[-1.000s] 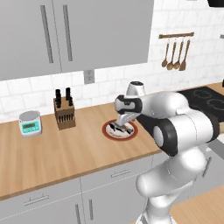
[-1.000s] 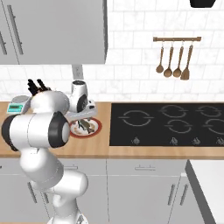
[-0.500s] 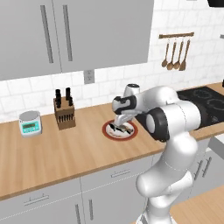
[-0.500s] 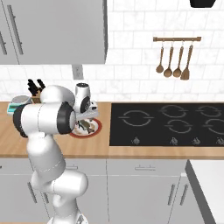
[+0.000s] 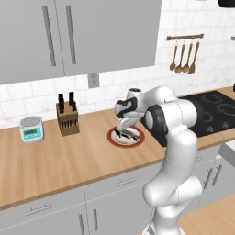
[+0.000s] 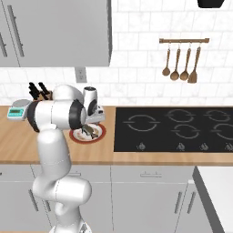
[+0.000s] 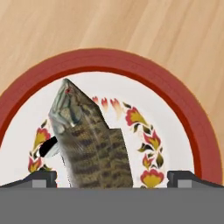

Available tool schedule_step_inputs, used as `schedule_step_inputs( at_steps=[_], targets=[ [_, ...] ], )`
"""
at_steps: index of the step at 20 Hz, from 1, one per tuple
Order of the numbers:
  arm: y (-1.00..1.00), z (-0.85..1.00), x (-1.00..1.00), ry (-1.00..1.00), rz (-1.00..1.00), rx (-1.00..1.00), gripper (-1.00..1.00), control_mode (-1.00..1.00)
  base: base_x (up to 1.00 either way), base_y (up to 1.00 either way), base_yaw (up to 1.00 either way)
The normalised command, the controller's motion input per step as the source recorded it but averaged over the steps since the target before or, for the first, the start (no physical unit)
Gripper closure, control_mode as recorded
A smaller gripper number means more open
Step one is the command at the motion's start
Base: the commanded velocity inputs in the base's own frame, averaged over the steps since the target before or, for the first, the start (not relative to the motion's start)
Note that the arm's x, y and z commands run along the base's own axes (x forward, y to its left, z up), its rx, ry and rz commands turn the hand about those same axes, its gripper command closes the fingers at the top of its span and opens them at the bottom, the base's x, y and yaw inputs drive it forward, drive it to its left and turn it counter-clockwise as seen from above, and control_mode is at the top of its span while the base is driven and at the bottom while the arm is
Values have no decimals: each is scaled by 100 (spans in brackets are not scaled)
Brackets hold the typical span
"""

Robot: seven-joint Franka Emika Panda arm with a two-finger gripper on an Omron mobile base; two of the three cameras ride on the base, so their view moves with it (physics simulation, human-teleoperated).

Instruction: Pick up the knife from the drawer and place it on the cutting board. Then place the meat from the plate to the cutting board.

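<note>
The white plate with the red rim (image 5: 111,137) (image 6: 101,133) (image 7: 175,89) lies on the wooden counter. On it lies the meat (image 7: 94,146) (image 5: 130,134) (image 6: 89,132), a mottled brownish-grey piece shaped like a fish. My gripper (image 5: 124,130) (image 6: 86,130) (image 7: 116,177) points down at the plate and is open. Its fingertips (image 7: 43,177) stand wide apart on either side of the meat, with gaps to it. The knife and the cutting board are out of view.
A wooden knife block (image 5: 68,118) and a small kitchen scale (image 5: 31,128) stand at the back left of the counter. The black stove top (image 6: 177,129) lies to the right of the plate. Wooden utensils (image 6: 182,61) hang on the wall, with grey cabinets to their left.
The arm's elbow has swung in and its upper links have drawn upright. The hand has stayed low over the plate, with the meat still on it.
</note>
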Motion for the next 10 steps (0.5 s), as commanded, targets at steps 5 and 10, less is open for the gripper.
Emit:
schedule_step_inputs(
  at_steps=[5,10],
  targets=[
    [9,-21,10,0,0,0,-100,-100,0,0,0],
    [9,-18,0,0,0,0,-100,-100,0,0,0]
  ],
)
